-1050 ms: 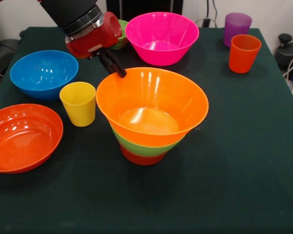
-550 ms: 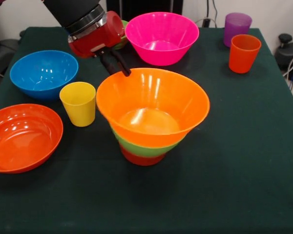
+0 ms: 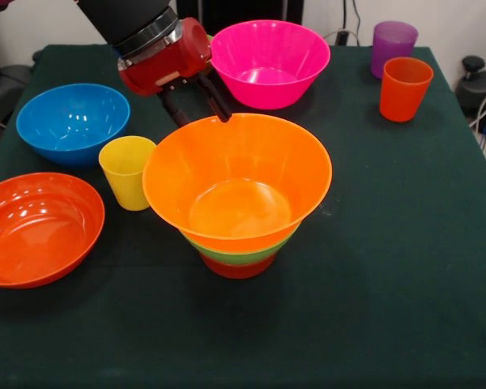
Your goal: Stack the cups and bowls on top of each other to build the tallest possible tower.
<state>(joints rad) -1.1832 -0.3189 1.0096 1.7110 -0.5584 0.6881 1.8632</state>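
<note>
The tower [image 3: 236,243] stands mid-table: a small red-orange bowl [image 3: 239,267] at the base, a green bowl [image 3: 231,254] in it, and a large yellow-orange bowl [image 3: 237,174] on top, leaning toward the left. My gripper [image 3: 204,118] is open just behind that bowl's far rim, with its two dark fingers [image 3: 219,101] spread apart and holding nothing. A yellow cup [image 3: 125,172] stands beside the tower on the left. An orange cup [image 3: 403,87] and a purple cup [image 3: 391,44] stand at the far right.
A blue bowl [image 3: 71,121] sits at the left, with a shallow orange bowl [image 3: 36,227] nearer in front of it. A large pink bowl [image 3: 267,61] sits at the back, just right of the gripper. Dark green cloth [image 3: 389,284] covers the table.
The fingers, close together at the large bowl's far rim before, have spread apart. The gripper shifted slightly right. The large yellow-orange bowl has slid left and sits lower and tilted on the stack.
</note>
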